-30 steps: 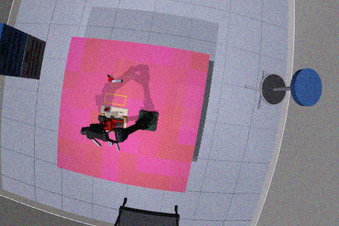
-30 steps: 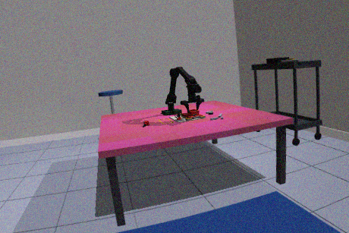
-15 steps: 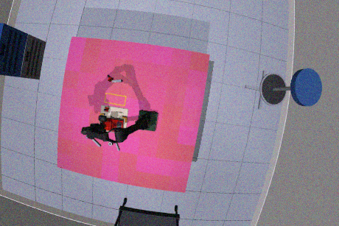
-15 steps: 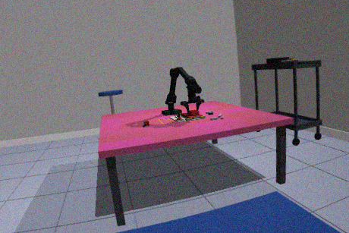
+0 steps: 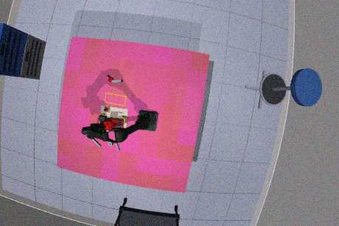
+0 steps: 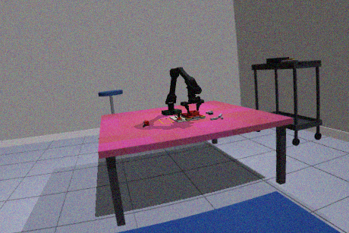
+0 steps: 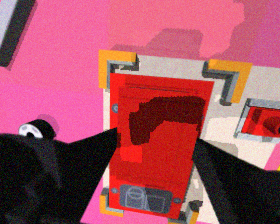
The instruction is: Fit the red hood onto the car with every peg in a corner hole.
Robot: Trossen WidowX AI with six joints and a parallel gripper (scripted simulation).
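The red hood lies level, as far as I can see, over the car's place in the jig, inside its orange-and-grey corner brackets. My gripper is shut on the hood, one black finger at each long side. Small grey round spots show near the hood's left edge and its two lower corners in the wrist view; I cannot tell whether they are pegs in holes. A grey panel shows near its lower end. The chassis deck and engine are mostly hidden under the hood. Any gap beneath it is not visible.
A pale board extends beside the jig and bears a small grey-rimmed tray with a red part. A black-and-white roller and silver-and-black bars lie nearby. A yellow outline and a red-headed tool lie beyond.
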